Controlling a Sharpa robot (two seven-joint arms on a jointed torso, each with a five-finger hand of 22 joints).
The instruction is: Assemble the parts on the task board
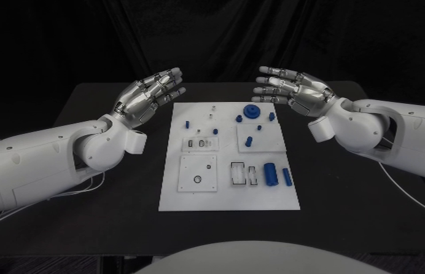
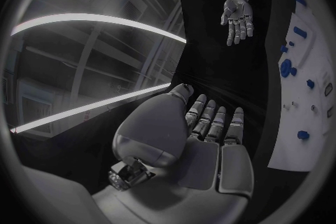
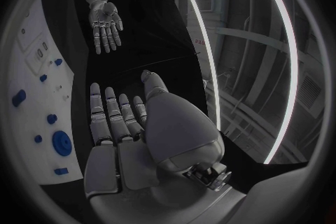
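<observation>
The white task board (image 1: 230, 197) lies flat in the middle of the table. On it lie a blue gear (image 1: 252, 110) at the far end, several small blue pegs such as one at the left (image 1: 187, 125) and one in the middle (image 1: 249, 142), and two blue cylinders (image 1: 270, 174) near the front right. My left hand (image 1: 150, 96) hovers beyond the board's far left corner, fingers spread, holding nothing. My right hand (image 1: 290, 90) hovers beyond the far right corner, likewise spread and empty. The left wrist view shows my left hand (image 2: 210, 129) beside the board (image 2: 297, 140).
Pale recessed fixtures (image 1: 198, 174) sit in the board's near half. Bare black table (image 1: 345, 188) surrounds the board on all sides. The table's far edge runs just behind both hands.
</observation>
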